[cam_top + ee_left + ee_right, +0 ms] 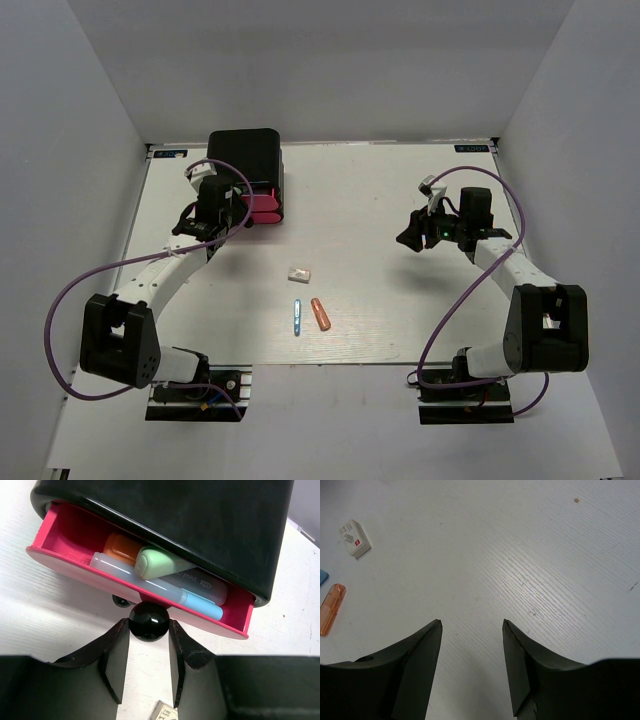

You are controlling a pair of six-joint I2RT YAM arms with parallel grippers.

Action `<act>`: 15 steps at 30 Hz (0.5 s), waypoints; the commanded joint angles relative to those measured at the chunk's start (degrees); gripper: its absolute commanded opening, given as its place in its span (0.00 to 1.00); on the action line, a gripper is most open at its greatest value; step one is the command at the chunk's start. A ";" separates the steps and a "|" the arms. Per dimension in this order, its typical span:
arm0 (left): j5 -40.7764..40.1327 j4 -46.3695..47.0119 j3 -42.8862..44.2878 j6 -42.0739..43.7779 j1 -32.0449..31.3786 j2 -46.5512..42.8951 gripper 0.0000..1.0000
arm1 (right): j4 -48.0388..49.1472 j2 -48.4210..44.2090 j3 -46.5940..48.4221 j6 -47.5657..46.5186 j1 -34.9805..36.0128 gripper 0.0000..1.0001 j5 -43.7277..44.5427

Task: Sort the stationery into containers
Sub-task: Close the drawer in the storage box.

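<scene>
From above: black box (245,160) close to the far-left corner of the white worktop (380,200), rounded, dwarfing everything else. Pink drawer (268,208) jutting from its front toward the near edge. Left gripper (238,216) right at that drawer front. Right gripper (414,238) poised over bare surface toward the right edge, well apart from all the stationery. Around the middle, somewhat nearer the near edge: white eraser (298,272), a small block, long side roughly left to right. Closer still to the near edge, thin blue pen (297,317) lying near-to-far. Stubby orange marker (321,314) just beside it on the right, far end leaning slightly left. Wide open room over the right half and along the far edge.

From the left wrist: drawer standing open, holding three clear-bodied markers laid lengthwise along its width. Orange-tipped marker (120,547) at the back, green-tipped marker (156,562) resting on top, blue-tipped marker (202,606) against the front wall. Fingers (117,652) clamped on either side of the round black knob (148,620), touching it. Second knob (121,601) peeking out beneath.

From the right wrist: fingers spread, nothing between them, only bare worktop below. Eraser, orange marker and a sliver of pen off to the picture's left side, apart from the gripper.
</scene>
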 commanded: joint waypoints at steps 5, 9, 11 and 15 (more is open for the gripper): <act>-1.73 3.92 2.12 0.03 0.28 -2.76 0.17 | 1.16 -0.51 0.80 -1.22 -0.28 0.58 -0.29; -1.20 3.38 -1.04 -0.59 0.28 -6.00 0.13 | 1.25 -0.42 0.63 -1.14 -0.28 0.58 -0.29; -1.20 2.33 -4.02 -1.20 0.28 -8.29 0.07 | 1.34 -0.42 0.54 -1.13 -0.11 0.58 -0.46; -0.58 1.80 -7.53 -1.73 0.28 -11.63 0.07 | 1.60 -0.16 0.63 -1.22 -0.28 0.58 -0.64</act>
